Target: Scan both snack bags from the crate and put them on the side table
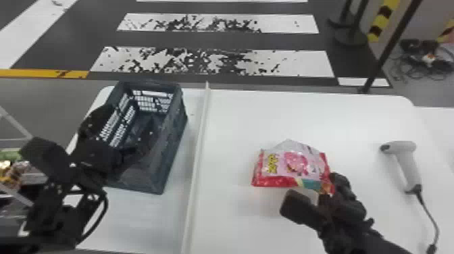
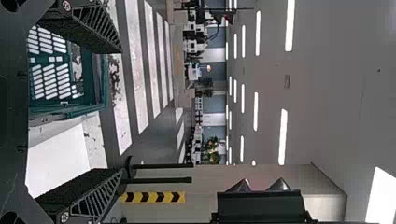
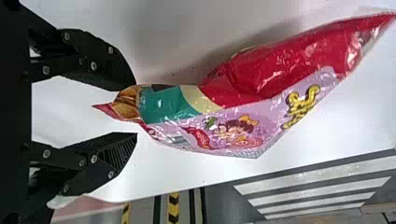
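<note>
The pink-and-red snack bag (image 1: 294, 165) lies on the white desk (image 1: 229, 223) at three o'clock from the crate (image 1: 174, 148), the right gripper (image 1: 314, 189) at its five o'clock corner, fingers well spread around that corner without clamping it. The left gripper (image 1: 115, 145), at the crate's eight o'clock side, has its fingers wide apart, empty.

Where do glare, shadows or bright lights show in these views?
Right wrist view: white glints on the snack bag, soft shadow beside it on the table; left wrist view: bright ceiling light strips; head view: only soft shading near the bag.
</note>
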Available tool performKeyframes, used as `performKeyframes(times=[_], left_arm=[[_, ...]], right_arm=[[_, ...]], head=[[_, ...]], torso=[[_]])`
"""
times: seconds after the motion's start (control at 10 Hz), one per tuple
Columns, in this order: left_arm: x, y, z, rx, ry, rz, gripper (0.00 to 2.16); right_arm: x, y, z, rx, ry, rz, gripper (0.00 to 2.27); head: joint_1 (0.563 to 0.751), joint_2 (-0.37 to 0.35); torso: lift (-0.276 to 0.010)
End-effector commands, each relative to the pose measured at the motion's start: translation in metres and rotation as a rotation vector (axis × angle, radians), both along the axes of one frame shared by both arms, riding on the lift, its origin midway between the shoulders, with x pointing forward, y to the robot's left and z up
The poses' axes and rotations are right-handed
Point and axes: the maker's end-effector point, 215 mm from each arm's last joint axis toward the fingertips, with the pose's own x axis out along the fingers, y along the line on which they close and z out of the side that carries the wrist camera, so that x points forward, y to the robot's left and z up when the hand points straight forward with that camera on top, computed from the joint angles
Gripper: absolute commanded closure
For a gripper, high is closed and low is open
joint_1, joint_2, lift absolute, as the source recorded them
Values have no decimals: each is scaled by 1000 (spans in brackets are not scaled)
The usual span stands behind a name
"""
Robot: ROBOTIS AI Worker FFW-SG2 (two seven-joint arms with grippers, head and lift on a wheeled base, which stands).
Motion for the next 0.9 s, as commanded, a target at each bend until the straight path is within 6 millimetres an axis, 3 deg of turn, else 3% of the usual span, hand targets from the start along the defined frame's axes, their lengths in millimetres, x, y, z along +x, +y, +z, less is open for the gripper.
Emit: performKeyframes(times=[0.0, 0.5, 0.6, 0.7, 0.8], left_arm=[[-1, 1, 0, 2, 0, 0, 90], [-1, 0, -1, 1, 2, 1, 90], [-1, 1, 0, 1, 2, 2, 90], [-2, 2, -2, 2, 5, 3, 90], [-3, 2, -2, 1, 5, 3, 90]], right_arm=[[7, -5, 17, 153, 32, -69, 36], [8, -15, 42, 620, 190, -226, 90], [16, -11, 54, 745, 192, -249, 296], [23, -3, 67, 879, 199, -262, 876], [27, 6, 78, 986, 206, -272, 1862]], head=[[695, 51], [695, 34], [695, 32], [695, 32], [695, 40]], torso=[[-87], [-87], [-87], [-87], [-87]])
